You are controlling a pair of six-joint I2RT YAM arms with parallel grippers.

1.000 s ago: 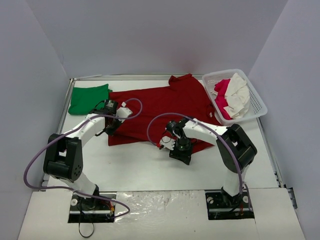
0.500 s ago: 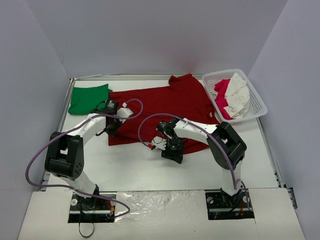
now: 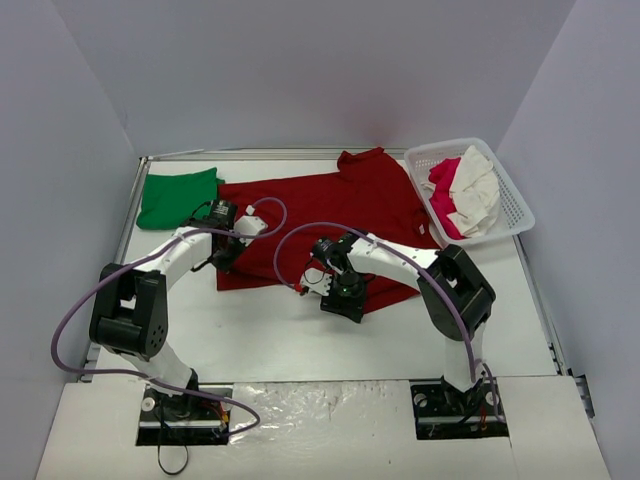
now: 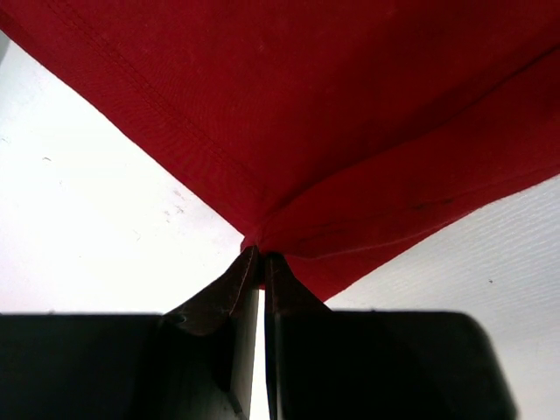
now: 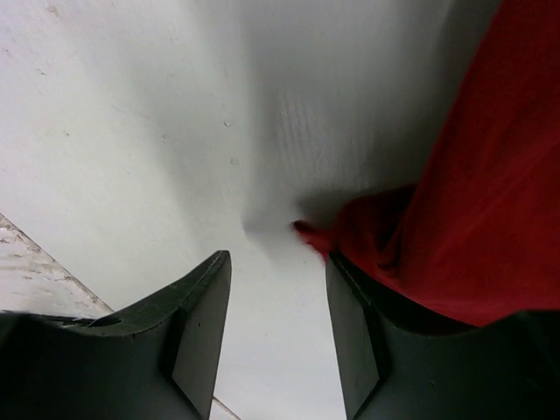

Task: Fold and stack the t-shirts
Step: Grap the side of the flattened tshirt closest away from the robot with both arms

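The dark red t-shirt (image 3: 330, 205) lies spread across the table (image 3: 300, 330), its left edge pinched in my closed left gripper (image 4: 262, 262). My right gripper (image 5: 277, 258) stands part open and empty at the near hem. The cloth sits beside one finger (image 5: 367, 332), so closing now could miss it and skew the fold.

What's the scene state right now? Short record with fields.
red shirt: spread out, centre, not folded up
green shirt: folded, far left corner
left hand: shut, pinching the red shirt's near left edge
right hand: open, low at the red shirt's near hem, nothing clamped
basket: far right, pink and white cloth inside
stack: not begun
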